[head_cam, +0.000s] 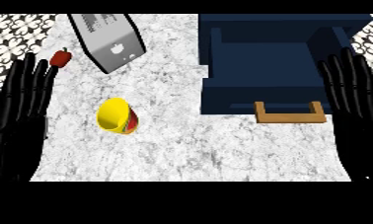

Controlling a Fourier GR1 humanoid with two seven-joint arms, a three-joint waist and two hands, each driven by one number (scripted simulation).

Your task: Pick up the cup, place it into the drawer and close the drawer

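A yellow cup (pixel 116 115) with a red and green band stands upright on the white marble counter (pixel 189 144), left of centre, its mouth turned up. The dark blue drawer (pixel 266 77) stands pulled open at the right, with a wooden handle (pixel 288 113) on its front. My left hand (pixel 22 109) rests open at the left edge, fingers straight, well left of the cup. At the right edge my right hand (pixel 350 94) is open too, fingers up beside the drawer's right wall. Neither hand touches anything.
A grey carton with an apple on it stands at the back left of the counter. A small red pepper (pixel 61 58) sits next to my left hand's fingertips. Patterned floor tiles (pixel 25 33) show past the counter's left edge.
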